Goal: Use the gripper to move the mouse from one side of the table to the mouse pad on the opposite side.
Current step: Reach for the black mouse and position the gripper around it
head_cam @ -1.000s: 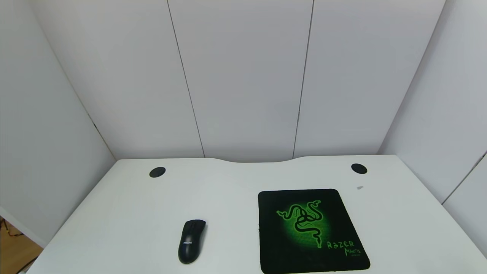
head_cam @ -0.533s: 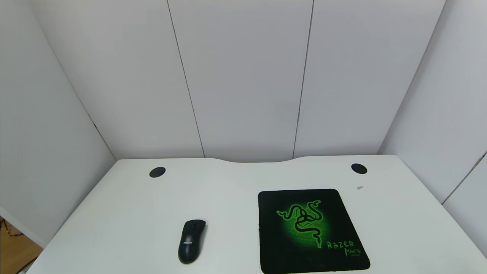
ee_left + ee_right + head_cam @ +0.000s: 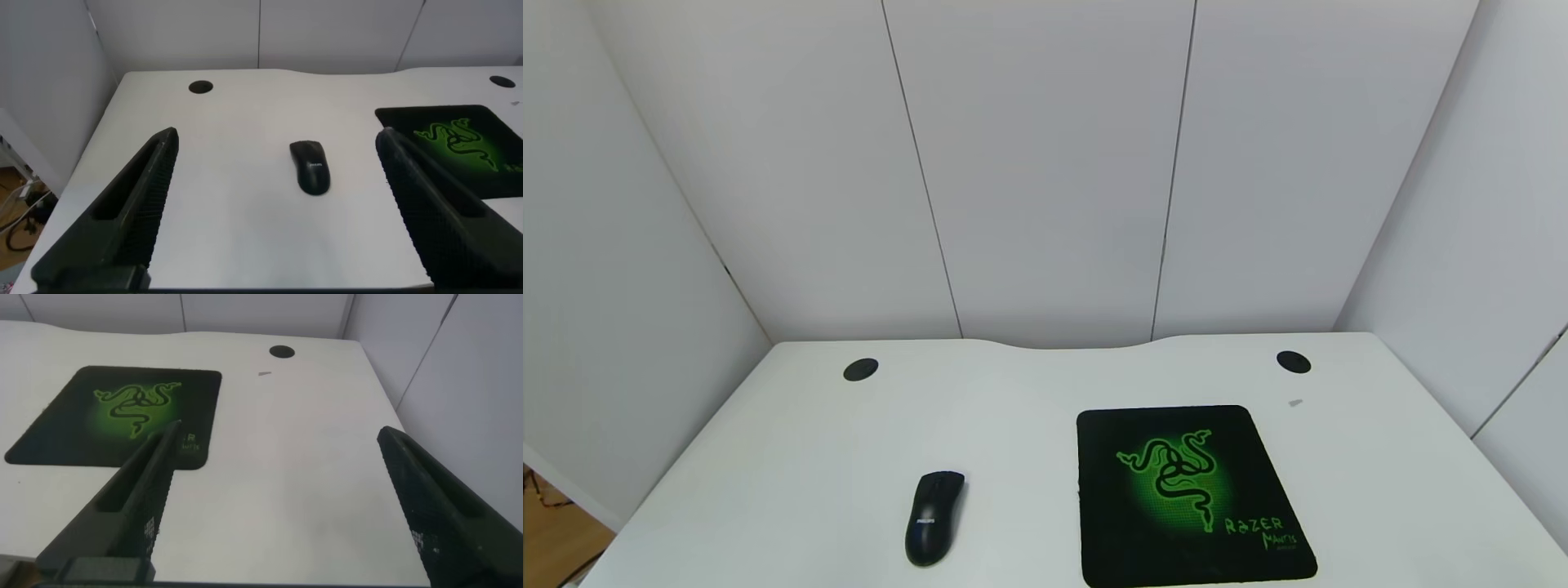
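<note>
I judge the glossy Philips mouse (image 3: pixel 310 167), left of the Razer mouse pad (image 3: pixel 1188 492), slippery; my left pincer (image 3: pixel 278 212), spread wide, should clamp its flanks.

Ahead of me stands a pale grey panel wall (image 3: pixel 1045 163), split by two thin dark seams. Side walls (image 3: pixel 613 269) angle in on my left and right, closing the booth. At the near left a strip of wooden floor (image 3: pixel 551 535) shows, with cables (image 3: pixel 20 224) lying on it. Light falls soft and even.
</note>
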Robot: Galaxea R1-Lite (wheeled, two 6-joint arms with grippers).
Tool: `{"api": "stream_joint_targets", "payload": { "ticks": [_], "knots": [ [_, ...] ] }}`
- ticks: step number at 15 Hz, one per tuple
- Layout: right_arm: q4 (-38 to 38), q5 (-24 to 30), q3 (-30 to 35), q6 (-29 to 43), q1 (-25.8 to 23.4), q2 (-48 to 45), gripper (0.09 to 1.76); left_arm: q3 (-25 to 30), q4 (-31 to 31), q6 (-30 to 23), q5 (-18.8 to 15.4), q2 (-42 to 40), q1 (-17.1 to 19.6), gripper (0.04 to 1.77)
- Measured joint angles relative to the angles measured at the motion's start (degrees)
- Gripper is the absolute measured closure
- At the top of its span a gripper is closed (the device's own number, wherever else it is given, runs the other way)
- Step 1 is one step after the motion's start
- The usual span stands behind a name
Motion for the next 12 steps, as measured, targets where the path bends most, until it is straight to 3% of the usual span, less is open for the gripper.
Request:
{"api": "stream_joint_targets", "payload": {
  "ticks": [6, 12],
  "knots": [
    [0.0, 0.0, 0.0, 0.0, 0.0, 0.0, 0.14, -11.9, 0.9, -0.3, 0.6, 17.7, 0.0, 0.09],
    [0.0, 0.0, 0.0, 0.0, 0.0, 0.0, 0.14, -30.0, 23.0, -0.2, 0.0, 37.2, -0.7, 0.09]
  ]
}}
